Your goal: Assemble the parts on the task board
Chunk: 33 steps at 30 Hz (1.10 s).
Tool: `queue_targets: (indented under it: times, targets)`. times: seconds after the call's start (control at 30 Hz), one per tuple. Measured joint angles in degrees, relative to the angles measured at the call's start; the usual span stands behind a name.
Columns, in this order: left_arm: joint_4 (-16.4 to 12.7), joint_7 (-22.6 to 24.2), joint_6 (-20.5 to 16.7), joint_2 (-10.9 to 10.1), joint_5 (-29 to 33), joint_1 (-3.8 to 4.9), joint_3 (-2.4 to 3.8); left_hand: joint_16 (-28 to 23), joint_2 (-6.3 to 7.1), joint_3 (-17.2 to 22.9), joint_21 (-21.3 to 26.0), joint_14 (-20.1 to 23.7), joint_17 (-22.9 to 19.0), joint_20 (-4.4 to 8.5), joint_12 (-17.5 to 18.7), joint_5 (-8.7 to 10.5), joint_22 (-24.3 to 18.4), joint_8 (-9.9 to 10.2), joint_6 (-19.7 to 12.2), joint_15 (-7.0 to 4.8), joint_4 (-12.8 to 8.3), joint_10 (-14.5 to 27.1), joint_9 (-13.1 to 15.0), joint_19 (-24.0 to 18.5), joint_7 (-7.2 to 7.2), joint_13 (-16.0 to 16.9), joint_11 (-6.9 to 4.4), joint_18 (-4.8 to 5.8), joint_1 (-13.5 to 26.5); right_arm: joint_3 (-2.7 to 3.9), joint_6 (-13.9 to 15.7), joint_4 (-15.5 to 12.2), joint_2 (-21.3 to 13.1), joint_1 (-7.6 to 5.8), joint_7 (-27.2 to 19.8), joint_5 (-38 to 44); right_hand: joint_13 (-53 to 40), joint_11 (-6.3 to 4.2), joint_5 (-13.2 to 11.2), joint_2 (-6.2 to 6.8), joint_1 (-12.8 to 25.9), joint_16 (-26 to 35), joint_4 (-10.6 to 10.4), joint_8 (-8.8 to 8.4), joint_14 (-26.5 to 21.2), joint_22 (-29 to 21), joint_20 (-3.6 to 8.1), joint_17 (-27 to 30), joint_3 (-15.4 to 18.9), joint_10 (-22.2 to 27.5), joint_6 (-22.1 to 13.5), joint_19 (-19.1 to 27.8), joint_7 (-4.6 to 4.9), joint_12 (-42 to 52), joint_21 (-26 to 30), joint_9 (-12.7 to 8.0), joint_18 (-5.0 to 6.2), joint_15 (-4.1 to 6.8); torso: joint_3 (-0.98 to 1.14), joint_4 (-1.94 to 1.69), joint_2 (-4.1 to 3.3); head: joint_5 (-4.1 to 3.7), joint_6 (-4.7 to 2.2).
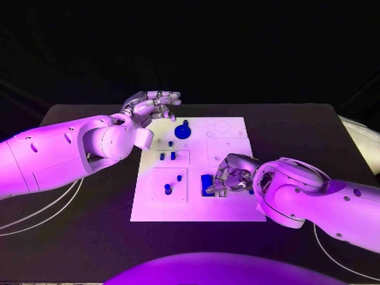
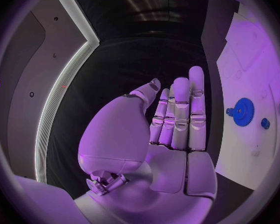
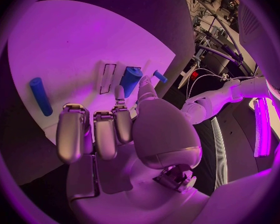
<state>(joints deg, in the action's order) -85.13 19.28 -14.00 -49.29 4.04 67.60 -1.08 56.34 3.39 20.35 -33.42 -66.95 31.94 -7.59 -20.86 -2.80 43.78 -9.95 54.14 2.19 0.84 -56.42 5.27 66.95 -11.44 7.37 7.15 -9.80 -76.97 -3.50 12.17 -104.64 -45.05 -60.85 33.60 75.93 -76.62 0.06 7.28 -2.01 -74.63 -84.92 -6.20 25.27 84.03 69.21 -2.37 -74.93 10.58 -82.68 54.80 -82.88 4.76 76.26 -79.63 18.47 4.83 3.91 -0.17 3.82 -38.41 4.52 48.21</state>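
Note:
The white task board [image 1: 199,205] lies mid-table. A blue gear [image 1: 183,130] sits near its far edge, and small blue pegs [image 1: 168,189] stand in its left half. My right hand [image 1: 230,176] hovers well above the board's right half. Its thumb and a finger hover over an upright blue block [image 1: 207,183] at a dark slot. In the right wrist view that block [image 3: 130,79] stands beyond the fingertips, with a long blue peg [image 3: 40,95] lying farther off. My left hand [image 1: 151,107] hovers above the board's far left corner with its fingers [image 2: 180,114] stretched out, holding nothing.
The board [image 2: 252,69] with the gear [image 2: 243,111] lies beside my left hand. White cables [image 1: 36,217] run over the black table by the left arm. A pale object [image 1: 366,145] sits at the table's right edge.

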Motion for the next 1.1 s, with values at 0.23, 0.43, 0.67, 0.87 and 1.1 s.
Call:
queue_targets:
  times: [0.23,0.43,0.67,0.87,1.1]
  targets:
    - [0.02,-0.01,0.03,0.00,0.00,0.00,0.00,0.00,0.00,0.00,0.00,0.00,0.00,0.00,0.00,0.00,0.00,0.00,0.00,0.00,0.00,0.00,-0.01,0.00,0.00,0.00,0.00,0.00,0.00,-0.09,-0.01,1.08,0.79,0.41,0.07,1.85,0.00,-0.01,-0.30,0.21,-0.21,0.00,0.60,0.24,0.00,0.23,0.21,0.00,-0.48,0.01,0.35,-0.21,-0.35,-0.02,0.00,0.20,0.00,0.00,-0.02,-0.04,-0.03,0.25,0.16]
    - [0.03,-0.02,0.03,-0.06,-0.01,-0.01,0.00,0.00,0.00,0.00,0.00,0.00,0.01,0.00,0.00,0.00,-0.02,0.00,0.00,0.00,0.00,0.00,-0.01,0.00,0.00,0.00,0.00,0.00,0.00,-0.12,0.02,1.46,0.74,0.50,0.13,2.78,-0.02,-0.01,-0.30,0.20,-0.22,0.00,0.60,0.46,0.00,0.23,0.21,0.01,-0.48,0.01,0.53,-0.21,-0.53,-0.02,0.00,0.38,0.00,-0.01,-0.02,-0.03,0.00,0.38,0.26]
    - [0.03,-0.02,0.04,-0.18,-0.01,-0.01,0.00,0.00,0.00,0.00,-0.01,0.00,0.01,0.00,0.00,0.00,-0.05,0.00,0.00,0.00,0.00,0.00,-0.01,0.00,0.00,0.00,0.00,-0.01,0.00,-0.12,0.15,0.68,-0.68,0.66,0.04,3.30,-0.28,-0.01,-0.30,-0.85,0.55,0.00,-0.26,0.68,0.01,0.22,0.21,0.01,0.38,0.00,0.70,-0.21,-0.69,-0.01,0.00,0.61,0.00,-0.01,-0.03,0.03,0.01,0.56,0.32]
    - [0.03,-0.03,0.04,-0.40,-0.01,-0.01,0.00,0.00,0.00,0.00,-0.01,0.00,0.01,0.00,0.00,0.00,-0.04,0.00,0.00,0.00,0.00,0.00,-0.01,0.00,0.00,0.00,0.00,0.00,0.00,-0.15,1.81,-0.81,-4.20,0.74,-3.28,2.90,-0.31,-0.01,2.18,-1.53,1.24,0.00,-1.17,0.92,0.01,0.31,0.21,0.01,1.61,0.00,0.29,-0.21,-0.59,0.07,0.00,0.87,0.00,-0.02,-0.02,0.05,0.03,0.52,0.25]
    - [-0.01,-0.04,0.03,-0.74,-0.01,-0.01,0.00,0.00,0.00,0.00,-0.01,0.00,0.01,0.00,0.00,0.00,-0.04,0.00,0.00,0.00,0.00,0.00,0.00,0.00,0.00,0.00,0.00,0.00,0.00,-0.15,5.86,-2.94,-10.92,-0.27,-9.56,1.86,-1.65,0.44,3.67,-0.83,0.52,0.00,1.26,-2.22,0.02,0.28,0.21,0.02,-0.20,0.44,-2.89,-0.21,0.84,-0.72,0.00,-0.45,0.00,-0.04,-0.03,0.13,0.08,0.16,-0.07]
